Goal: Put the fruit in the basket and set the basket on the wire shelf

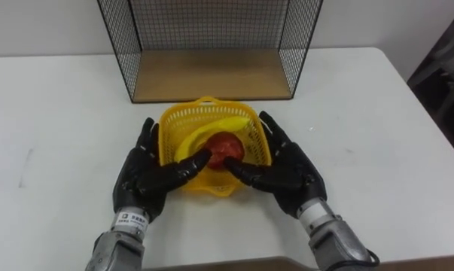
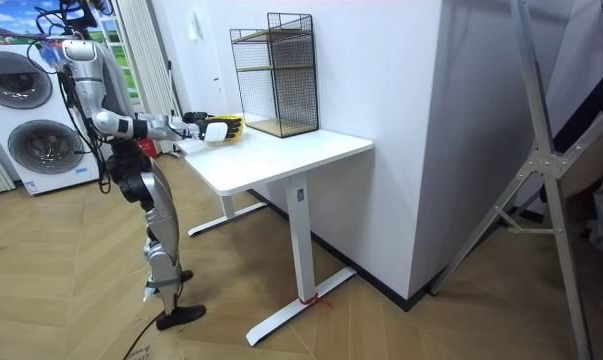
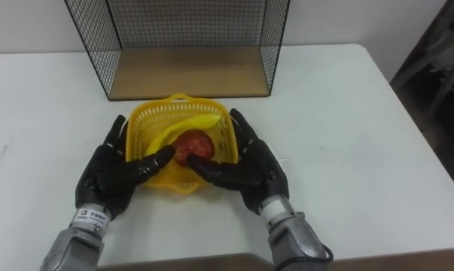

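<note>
Basket holds banana, red fruit; left hand, right hand press it.

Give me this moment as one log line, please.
yellow basket: on table, holds banana, red fruit | left hand: open against basket side | right hand: open against other side | wire shelf: behind basket

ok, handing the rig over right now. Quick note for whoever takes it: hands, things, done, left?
Left hand: open, fingers flat along the basket's left side.
Right hand: open, flat along its right side.
Basket sits just in front of the wire shelf, with the banana and red fruit inside.
Done: fruit loaded.
Left: set basket on the shelf.
</note>
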Available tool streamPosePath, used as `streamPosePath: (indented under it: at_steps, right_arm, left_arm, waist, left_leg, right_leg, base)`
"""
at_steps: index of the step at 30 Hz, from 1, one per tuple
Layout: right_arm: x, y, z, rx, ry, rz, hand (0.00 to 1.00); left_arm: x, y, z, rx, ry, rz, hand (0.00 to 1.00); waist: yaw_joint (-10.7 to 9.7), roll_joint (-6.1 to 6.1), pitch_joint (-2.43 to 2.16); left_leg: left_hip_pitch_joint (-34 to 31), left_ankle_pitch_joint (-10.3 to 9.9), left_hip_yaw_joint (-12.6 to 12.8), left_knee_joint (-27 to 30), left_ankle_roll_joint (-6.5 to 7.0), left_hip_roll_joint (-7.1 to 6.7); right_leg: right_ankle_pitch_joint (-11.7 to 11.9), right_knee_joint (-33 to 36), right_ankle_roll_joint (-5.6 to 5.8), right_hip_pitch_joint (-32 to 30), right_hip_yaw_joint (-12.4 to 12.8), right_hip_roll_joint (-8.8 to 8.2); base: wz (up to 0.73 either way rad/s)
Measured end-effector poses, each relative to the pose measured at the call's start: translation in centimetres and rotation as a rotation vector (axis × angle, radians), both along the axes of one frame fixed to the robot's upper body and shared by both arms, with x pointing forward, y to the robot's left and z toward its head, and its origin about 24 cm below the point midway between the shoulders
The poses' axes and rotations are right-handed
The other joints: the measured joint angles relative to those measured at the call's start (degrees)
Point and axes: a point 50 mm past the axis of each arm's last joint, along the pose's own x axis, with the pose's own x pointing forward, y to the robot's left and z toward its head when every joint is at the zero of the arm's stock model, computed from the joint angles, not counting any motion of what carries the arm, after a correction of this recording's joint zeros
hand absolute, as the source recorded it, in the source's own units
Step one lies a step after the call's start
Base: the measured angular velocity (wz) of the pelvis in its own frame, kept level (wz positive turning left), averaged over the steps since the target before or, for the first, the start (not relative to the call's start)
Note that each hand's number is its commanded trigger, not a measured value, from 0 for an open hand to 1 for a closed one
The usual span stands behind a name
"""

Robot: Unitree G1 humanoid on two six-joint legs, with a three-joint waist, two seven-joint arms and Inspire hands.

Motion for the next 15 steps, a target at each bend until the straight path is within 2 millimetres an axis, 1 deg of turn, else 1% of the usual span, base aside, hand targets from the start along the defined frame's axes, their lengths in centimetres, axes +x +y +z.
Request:
streamPosePath:
  at_steps: [4,7,9,13,15]
  right_arm:
    - [0.8,0.0,0.7,-0.025,-0.035,-0.021,0.00]
    - [1.5,0.1,1.5,-0.028,-0.076,-0.040,0.00]
    - [1.8,0.1,1.8,-0.028,-0.085,-0.048,0.00]
    - [1.9,0.1,2.3,-0.019,-0.105,-0.065,0.00]
    - [2.1,0.1,3.2,-0.006,-0.139,-0.076,0.00]
  left_arm:
    - [0.7,-0.3,0.6,0.000,-0.026,-0.009,0.00]
    - [1.6,-0.6,1.4,-0.002,-0.060,-0.006,0.00]
    - [1.9,-0.7,1.9,-0.006,-0.079,-0.003,0.00]
    - [2.0,-1.0,3.0,-0.017,-0.119,0.000,0.00]
    - [2.1,-1.0,3.9,-0.026,-0.155,0.003,0.00]
  waist:
    - [-0.4,0.00,-0.01]
    - [-0.9,-0.01,-0.01]
    - [-1.2,-0.02,-0.01]
    - [-1.3,0.01,-0.03]
    - [-1.3,0.06,-0.08]
  left_leg:
    - [-0.1,0.0,0.0,0.1,0.00,0.05]
    - [0.1,0.0,0.3,0.1,0.00,0.08]
    - [0.1,0.0,0.3,0.2,0.00,0.10]
    - [0.0,0.0,0.7,0.2,-0.01,0.15]
    - [-0.1,0.0,1.0,0.2,-0.01,0.15]
  right_leg:
    - [0.0,0.9,-0.07,-0.6,0.0,-0.03]
    - [0.0,1.3,-0.07,-0.6,0.2,-0.03]
    - [0.0,1.6,-0.07,-0.8,0.3,-0.03]
    - [0.0,1.6,-0.05,-1.1,0.6,0.00]
    - [0.0,1.6,-0.06,-1.2,0.7,0.00]
  base:
    - [-0.01]
    - [-0.03]
    - [0.00]
    - [-0.05]
    - [-0.05]
